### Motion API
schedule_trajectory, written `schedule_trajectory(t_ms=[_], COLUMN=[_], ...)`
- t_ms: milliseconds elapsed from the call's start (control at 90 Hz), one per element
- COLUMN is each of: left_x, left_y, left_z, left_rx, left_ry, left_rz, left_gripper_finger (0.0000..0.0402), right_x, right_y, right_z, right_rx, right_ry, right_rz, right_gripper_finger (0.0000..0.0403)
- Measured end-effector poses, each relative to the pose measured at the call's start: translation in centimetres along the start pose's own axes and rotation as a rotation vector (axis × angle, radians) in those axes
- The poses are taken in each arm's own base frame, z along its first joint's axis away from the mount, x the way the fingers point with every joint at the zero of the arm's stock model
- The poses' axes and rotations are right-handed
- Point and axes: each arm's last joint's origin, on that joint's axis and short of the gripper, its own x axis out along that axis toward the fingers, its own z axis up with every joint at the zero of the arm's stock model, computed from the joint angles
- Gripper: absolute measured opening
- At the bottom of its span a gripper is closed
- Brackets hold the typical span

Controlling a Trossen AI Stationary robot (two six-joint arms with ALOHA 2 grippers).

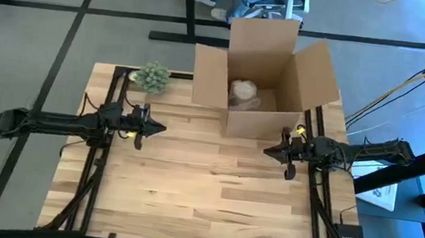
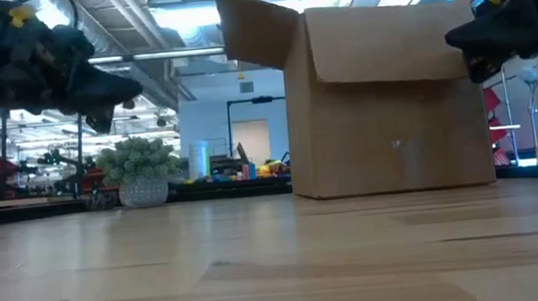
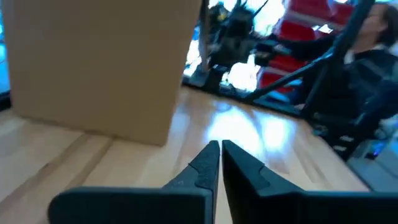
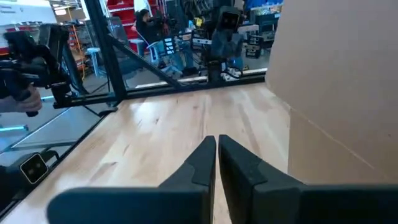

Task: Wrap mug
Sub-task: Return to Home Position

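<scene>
- I see the left gripper (image 1: 160, 128) hanging above the worktop (image 1: 206, 189), near its left edge and about midway between the near and far edges. It points in toward the middle.
- In the left wrist view, its two dark fingers (image 3: 202, 168) are pressed together with only a hairline between the tips. They hold nothing.
- The right gripper (image 1: 267, 151) mirrors it by the right edge and points in toward the left arm. It is just in front of the cardboard box (image 1: 263, 77) and clear of it.
- In the right wrist view, that gripper's fingers (image 4: 239, 165) are also pressed together and empty, with bare wood beneath them.
- From table height, both grippers hang well above the wood: the left one (image 2: 132, 88) on the plant's side, the right one (image 2: 456, 39) level with the box's top.
- The cardboard box stands at the far edge of the worktop, right of centre, with all its flaps open.
- The task's thing, a pale bubble-wrapped bundle (image 1: 244, 93), lies on the floor of the box. I cannot tell what is under the wrap or how many pieces there are.
- A small potted plant (image 1: 152, 76) stands at the far edge toward the far left corner, well apart from the box.
</scene>
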Motion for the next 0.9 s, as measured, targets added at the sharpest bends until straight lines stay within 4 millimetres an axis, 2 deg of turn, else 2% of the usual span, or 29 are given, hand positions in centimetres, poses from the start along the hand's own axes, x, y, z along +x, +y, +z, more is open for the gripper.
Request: schedule_trajectory(t_ms=[144, 333, 500, 711, 900], left_x=[-0.5, -1.1, -1.9, -3.2, -3.3], left_y=[-0.8, -1.5, -2.5, -2.9, -2.8], left_z=[0.3, -0.2, 0.1, 0.2, -0.4], left_rx=[-0.003, -0.019, 0.007, 0.026, 0.004], left_ry=[-0.02, -0.008, -0.051, -0.1, -0.037], left_rz=[-0.025, 0.081, 0.041, 0.057, 0.051], left_gripper_finger=[0.0001, 0.0001, 0.0001, 0.0001, 0.0001], right_x=[-0.1, -0.1, -0.1, -0.1, -0.1], right_y=[-0.1, -0.4, -0.4, -0.4, -0.4], right_z=[0.0, 0.0, 0.0, -0.1, -0.1], right_rx=[0.017, 0.016, -0.002, -0.007, -0.007], right_ry=[-0.007, -0.014, -0.01, -0.004, 0.0], right_rz=[-0.041, -0.128, -0.128, -0.128, -0.126], right_gripper_finger=[0.0005, 0.0005, 0.0005, 0.0005, 0.0005])
